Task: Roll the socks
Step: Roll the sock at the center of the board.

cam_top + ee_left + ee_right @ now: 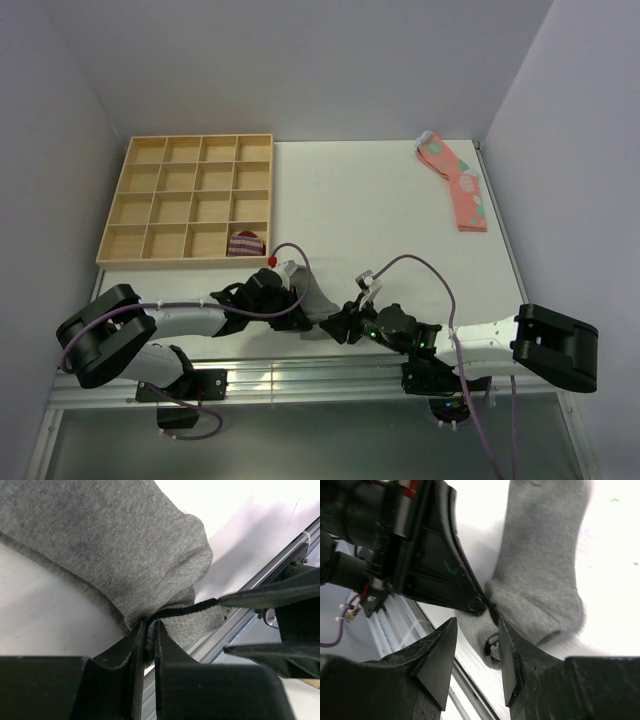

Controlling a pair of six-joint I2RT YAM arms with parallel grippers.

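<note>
Sock at 6 o'clock of table, hem pinched in nearly closed left gripper, right gripper at sock's 4 o'clock with jaws partly apart, clamping nothing.

left arm: black joints, silver-white link | right arm: same build, green light just above rail | cables: lilac, one per wrist | right gripper: matte black wedge fingers
</note>
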